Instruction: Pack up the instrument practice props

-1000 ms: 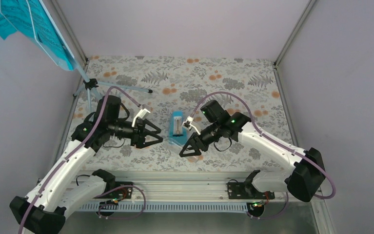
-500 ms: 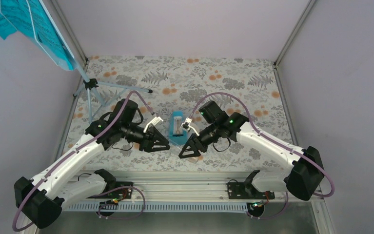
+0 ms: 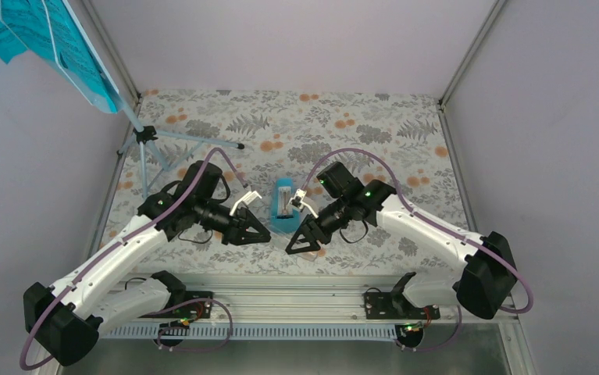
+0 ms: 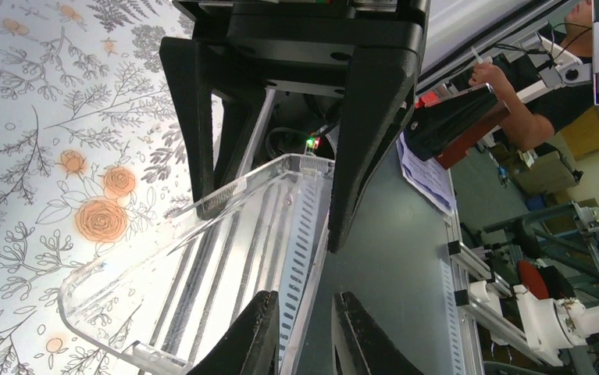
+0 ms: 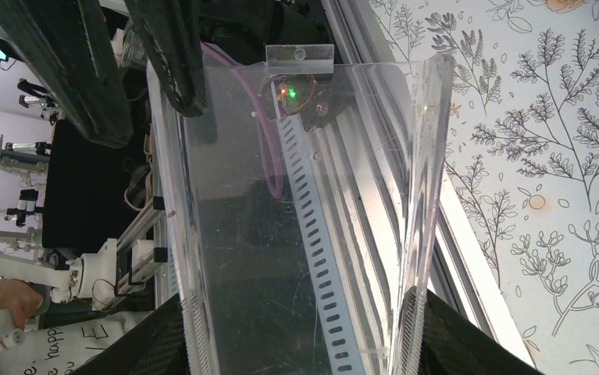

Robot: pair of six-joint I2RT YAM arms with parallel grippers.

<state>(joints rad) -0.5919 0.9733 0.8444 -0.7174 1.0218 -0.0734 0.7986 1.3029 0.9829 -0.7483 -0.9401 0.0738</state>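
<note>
The pale blue music stand [image 3: 97,84] stands at the far left corner on thin tripod legs [image 3: 149,139], with turquoise sheet-music pages [image 3: 23,27] on its desk. The small blue metronome [image 3: 282,205] lies on the floral cloth between the two arms. My right gripper [image 5: 300,344] is shut across a clear plastic box [image 5: 296,195], one finger on each outer wall. My left gripper [image 4: 305,332] straddles one thin wall of that box [image 4: 226,234]. Its jaws are narrow, with a small gap still showing beside the wall. In the top view the grippers face each other just in front of the metronome.
The floral cloth [image 3: 358,125] covers the table between lilac side walls. A metal rail [image 3: 296,285] runs along the near edge by the arm bases. The stand's legs spread near the left arm's elbow.
My left arm has swung right to the clear box and its jaws have narrowed around the box's wall. The right gripper has kept its hold and barely shifted.
</note>
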